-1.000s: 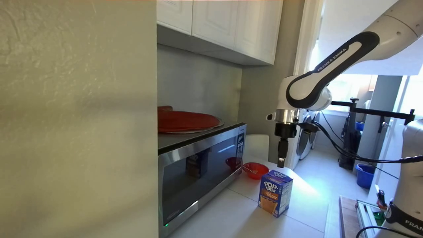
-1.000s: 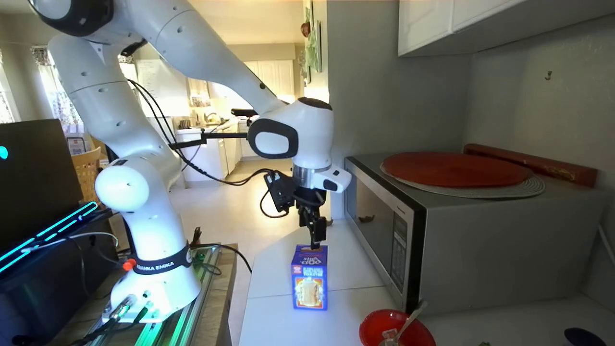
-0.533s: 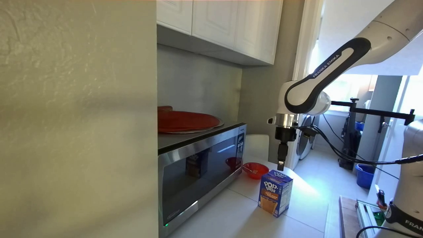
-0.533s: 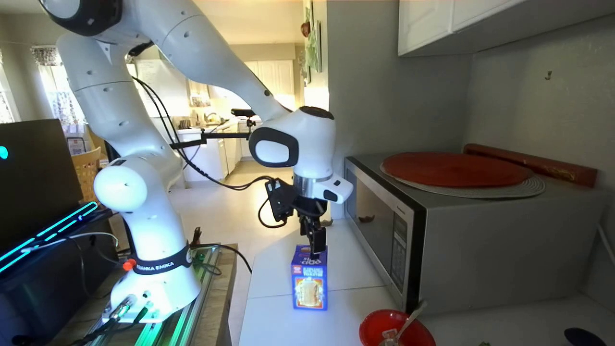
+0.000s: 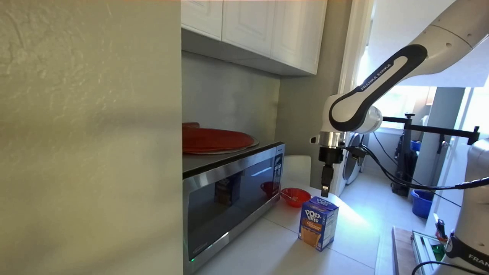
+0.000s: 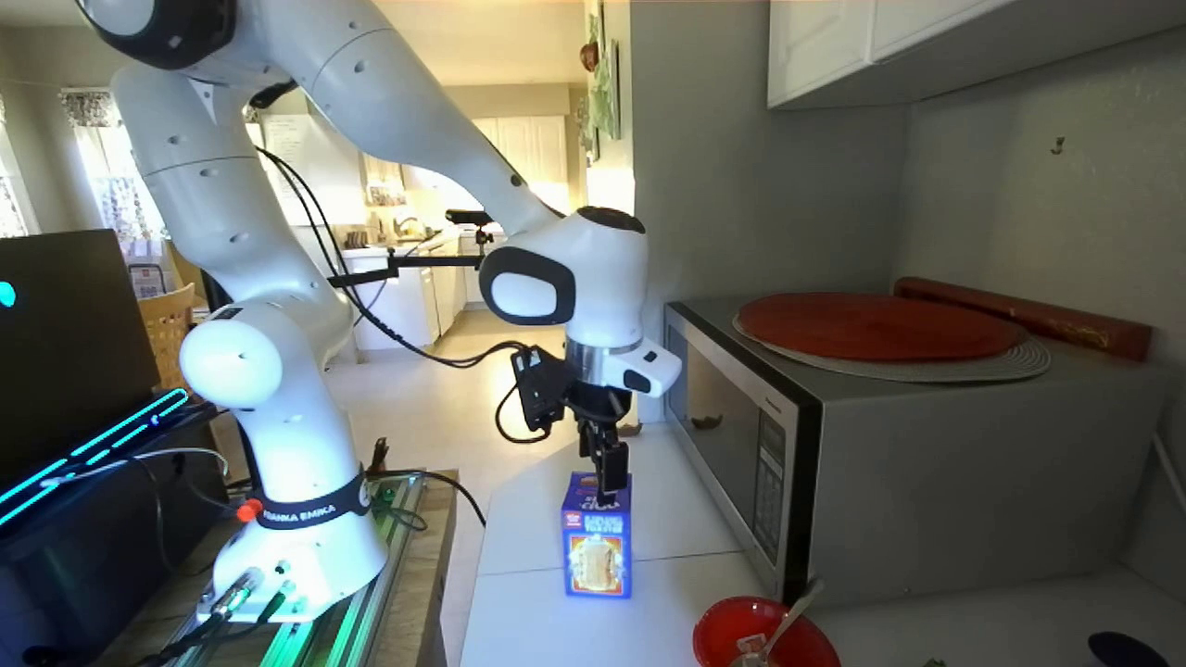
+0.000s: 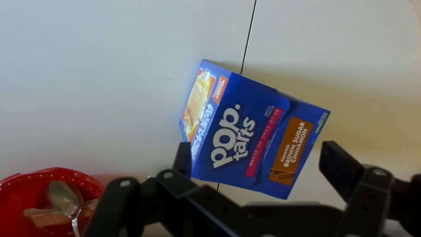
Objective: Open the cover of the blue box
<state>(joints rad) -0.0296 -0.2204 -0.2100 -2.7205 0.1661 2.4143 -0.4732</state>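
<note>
In an exterior view my fingers (image 5: 327, 176) hang pointing down near 12 o'clock of the Pop-Tarts box (image 5: 318, 225), which stands upright on the counter (image 5: 259, 244), red bowl (image 5: 299, 204) off at 11. In an exterior view the microwave (image 6: 973, 491) sits at 2 o'clock, so straight down looks like the roomy way in. Wrist view: fingers spread wide, holding nothing, probably leaving room for a pinch. Cover (image 7: 243, 131) lies closed, free edge facing 4 o'clock, so I'd guess hook it there.
</note>
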